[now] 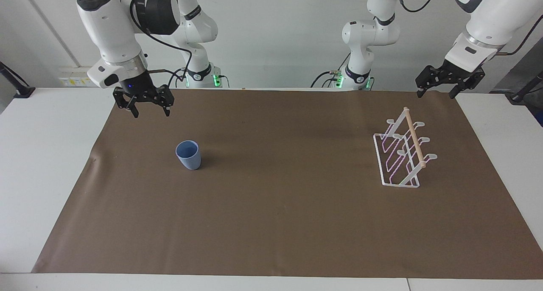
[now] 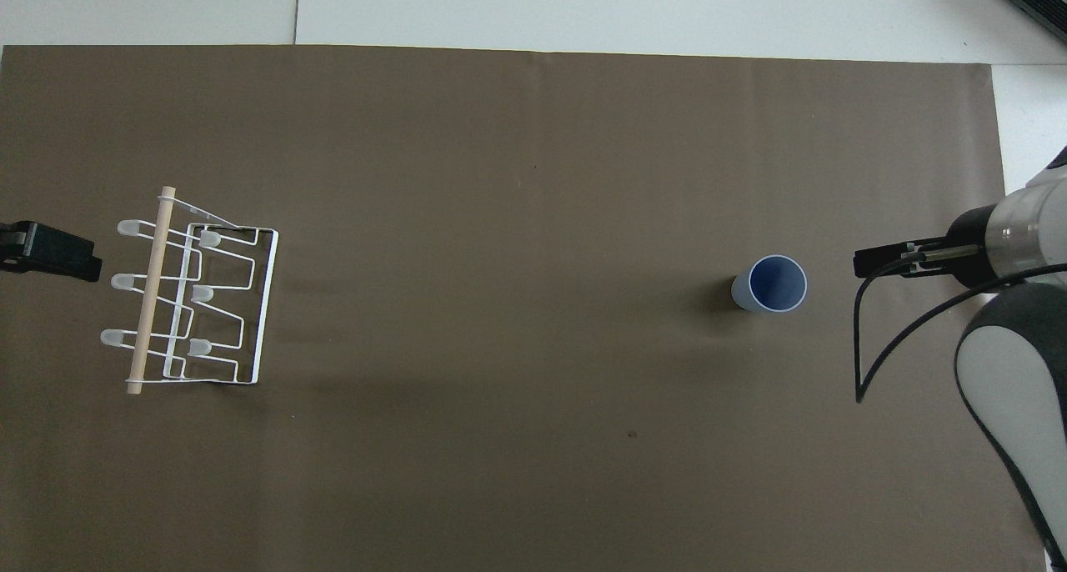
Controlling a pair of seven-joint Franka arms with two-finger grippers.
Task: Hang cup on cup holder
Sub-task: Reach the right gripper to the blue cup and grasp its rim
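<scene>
- The right pincer (image 1: 150,109) hangs in the air over the brown mat (image 1: 271,223), above the cup's area, slightly toward the right arm's end of the table (image 1: 38,155). Its fingers are spread, with nothing between them.
- The cup (image 1: 188,154) stands upright on the mat, mouth up, toward the right arm's end of the table. It is touched by nothing.
- From the right pincer the cup lies lower and about as far from the robots, slightly toward the table's middle. The cup's long axis is vertical, so I judge a descent with the fingers either side of its wall suits the pickup.
- The right arm is plainly the nearer arm to the cup.
- The left pincer (image 1: 438,88) waits, raised, at the left arm's end of the table, about as far from the robots as the cup holder (image 1: 403,153). Its fingers look parted and carry nothing.
- The cup holder stands on the mat well apart from the cup, toward the left arm's end. Its wooden bar (image 1: 413,136) runs along the top, and no prong carries anything.
</scene>
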